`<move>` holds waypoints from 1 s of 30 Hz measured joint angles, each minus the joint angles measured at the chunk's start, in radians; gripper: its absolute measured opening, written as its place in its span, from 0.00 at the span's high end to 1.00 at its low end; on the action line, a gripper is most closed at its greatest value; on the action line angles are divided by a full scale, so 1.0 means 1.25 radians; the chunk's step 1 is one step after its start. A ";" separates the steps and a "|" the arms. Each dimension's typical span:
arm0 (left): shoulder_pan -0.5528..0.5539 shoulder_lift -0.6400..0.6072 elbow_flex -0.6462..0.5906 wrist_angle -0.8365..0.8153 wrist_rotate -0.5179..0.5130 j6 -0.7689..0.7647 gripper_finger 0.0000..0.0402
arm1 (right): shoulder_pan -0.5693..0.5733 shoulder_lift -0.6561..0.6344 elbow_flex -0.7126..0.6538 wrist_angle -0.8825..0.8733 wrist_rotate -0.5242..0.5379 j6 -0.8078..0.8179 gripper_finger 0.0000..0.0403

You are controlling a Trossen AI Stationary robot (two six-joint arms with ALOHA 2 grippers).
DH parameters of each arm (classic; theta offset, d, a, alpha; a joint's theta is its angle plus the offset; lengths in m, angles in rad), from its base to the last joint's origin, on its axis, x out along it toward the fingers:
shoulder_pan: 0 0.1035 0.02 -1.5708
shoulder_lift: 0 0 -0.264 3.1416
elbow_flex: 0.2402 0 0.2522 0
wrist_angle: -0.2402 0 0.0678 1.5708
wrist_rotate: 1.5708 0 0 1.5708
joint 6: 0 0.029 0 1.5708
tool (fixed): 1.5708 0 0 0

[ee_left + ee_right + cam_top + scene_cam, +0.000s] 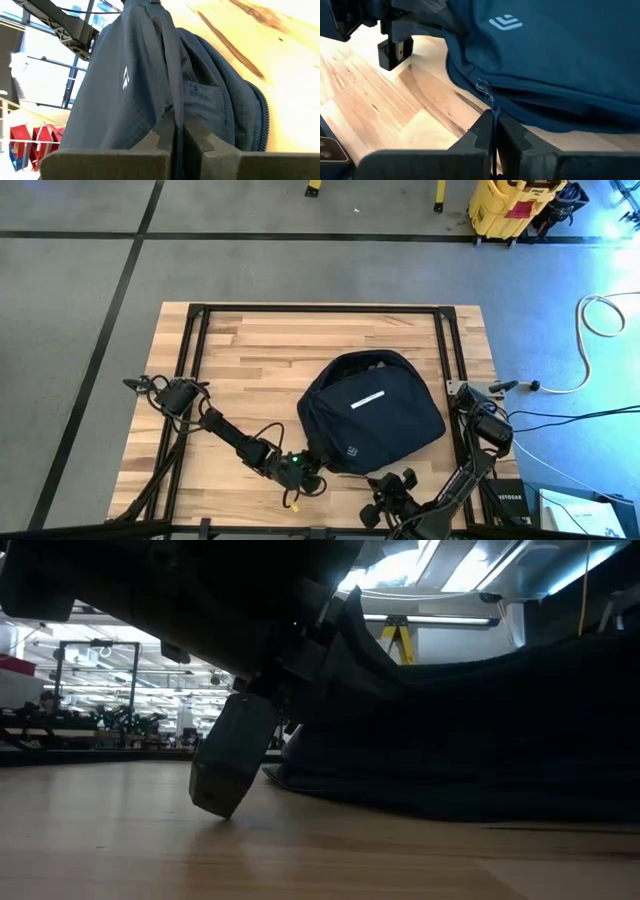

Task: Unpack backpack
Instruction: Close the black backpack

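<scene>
the dark navy backpack lies flat near the middle of the butcher-block table, a little toward the right, its white stripe and small white logo facing up. the left gripper sits low at the bag's near left corner, fingers pressed together on a fold of the navy fabric, and the left wrist view shows that fold pulled up taut between them. the right gripper is at the bag's near edge, beside the left one, its fingers clamped together on a thin zipper pull cord hanging from the zipper seam. in the low view the left gripper's grey finger hovers just off the wood, the bag's dark bulk behind it.
</scene>
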 joint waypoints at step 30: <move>-0.069 -0.015 0.068 -0.005 0.130 -0.066 0.71 | 0.005 0.000 -0.001 0.011 -0.018 0.016 1.00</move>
